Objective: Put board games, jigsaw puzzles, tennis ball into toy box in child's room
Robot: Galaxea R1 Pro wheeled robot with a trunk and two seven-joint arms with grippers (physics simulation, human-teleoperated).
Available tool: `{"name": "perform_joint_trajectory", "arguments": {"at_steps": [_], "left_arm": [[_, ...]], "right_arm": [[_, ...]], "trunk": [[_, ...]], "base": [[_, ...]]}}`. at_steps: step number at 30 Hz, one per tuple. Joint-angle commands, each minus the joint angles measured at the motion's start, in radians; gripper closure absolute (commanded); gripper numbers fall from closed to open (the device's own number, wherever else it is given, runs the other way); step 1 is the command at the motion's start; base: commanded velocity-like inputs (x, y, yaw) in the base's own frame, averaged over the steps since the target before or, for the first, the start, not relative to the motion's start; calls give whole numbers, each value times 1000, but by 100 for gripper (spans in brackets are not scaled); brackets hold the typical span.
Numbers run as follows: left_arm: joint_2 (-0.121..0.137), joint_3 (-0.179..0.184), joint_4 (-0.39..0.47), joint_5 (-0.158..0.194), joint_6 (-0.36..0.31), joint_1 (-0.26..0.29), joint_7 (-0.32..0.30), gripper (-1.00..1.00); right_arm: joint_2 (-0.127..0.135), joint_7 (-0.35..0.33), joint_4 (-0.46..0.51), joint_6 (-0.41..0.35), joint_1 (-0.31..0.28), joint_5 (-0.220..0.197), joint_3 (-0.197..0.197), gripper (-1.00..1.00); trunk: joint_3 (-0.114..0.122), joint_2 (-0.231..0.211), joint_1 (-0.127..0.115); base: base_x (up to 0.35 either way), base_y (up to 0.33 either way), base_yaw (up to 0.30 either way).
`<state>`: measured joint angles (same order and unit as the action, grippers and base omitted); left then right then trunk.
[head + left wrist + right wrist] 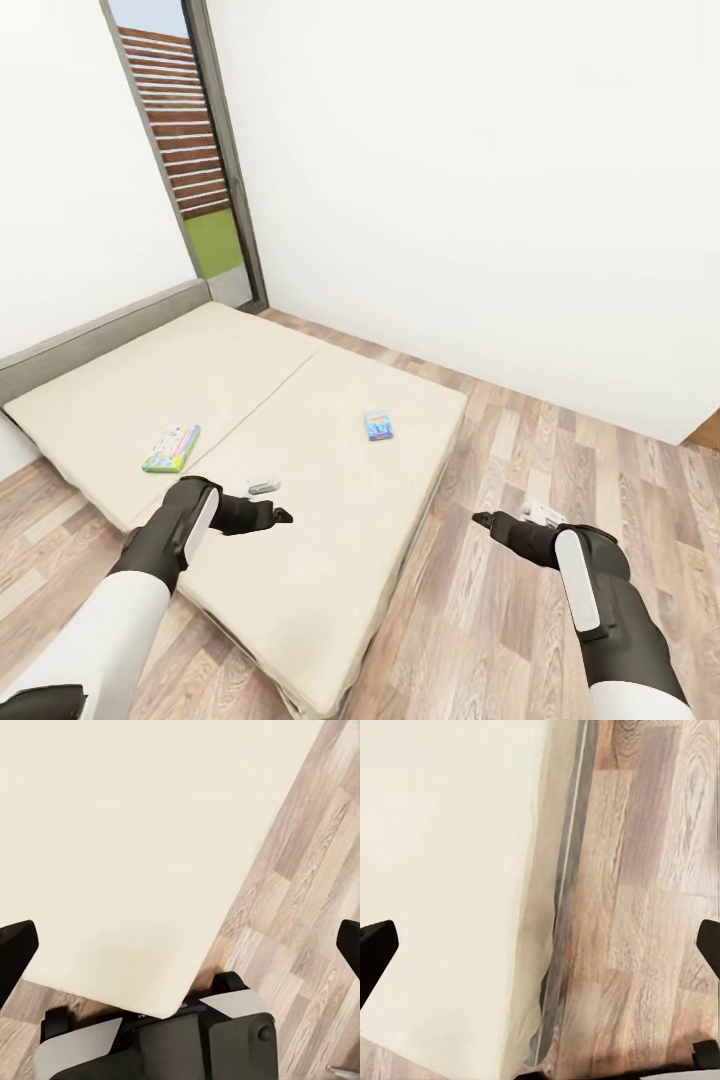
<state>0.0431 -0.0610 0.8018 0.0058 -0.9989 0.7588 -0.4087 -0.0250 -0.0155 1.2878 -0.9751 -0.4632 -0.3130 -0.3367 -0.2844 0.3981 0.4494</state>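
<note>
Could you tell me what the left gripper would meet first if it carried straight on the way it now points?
Probably the bare mattress of the bed; the left gripper is open and empty.

Matt beige cloth mattress [300, 420], grained wood-plank floor [520, 480], smooth matt white walls [450, 180]

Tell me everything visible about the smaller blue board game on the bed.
The smaller blue board game is a flat rectangular printed box, mostly blue with small multicoloured artwork on its face. It lies flat on the bare beige mattress of the bed, towards the side nearest the wood floor. Nothing else touches it; both grippers are well short of it.
</note>
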Motion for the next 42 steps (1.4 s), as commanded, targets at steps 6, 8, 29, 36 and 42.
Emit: {"name": "perform_joint_trajectory", "arguments": {"at_steps": [6, 8, 29, 36, 42], "left_arm": [[11, -3, 1, 2, -6, 0, -3, -100], [13, -3, 1, 2, -6, 0, -4, -100], [22, -2, 1, 1, -6, 0, -37, -100], [23, -2, 1, 0, -5, -1, -37, -100], [23, -2, 1, 0, -5, 0, -37, -100]], "right_arm": [[-1, -1, 1, -5, -2, 0, -4, -100], [-1, -1, 1, -4, -2, 0, -4, -100], [-1, -1, -1, -2, -1, 0, -3, -100], [-1, 0, -1, 14, -1, -1, -2, -100], [-1, 0, -1, 16, -1, -1, -2, -100]], "trunk": [[1, 2, 1], [3, 2, 1], [9, 2, 1], [9, 2, 1], [9, 2, 1]], "base": [[0, 54, -253], [0, 139, -266], [0, 227, -275], [0, 32, -279], [0, 15, -279]]}}
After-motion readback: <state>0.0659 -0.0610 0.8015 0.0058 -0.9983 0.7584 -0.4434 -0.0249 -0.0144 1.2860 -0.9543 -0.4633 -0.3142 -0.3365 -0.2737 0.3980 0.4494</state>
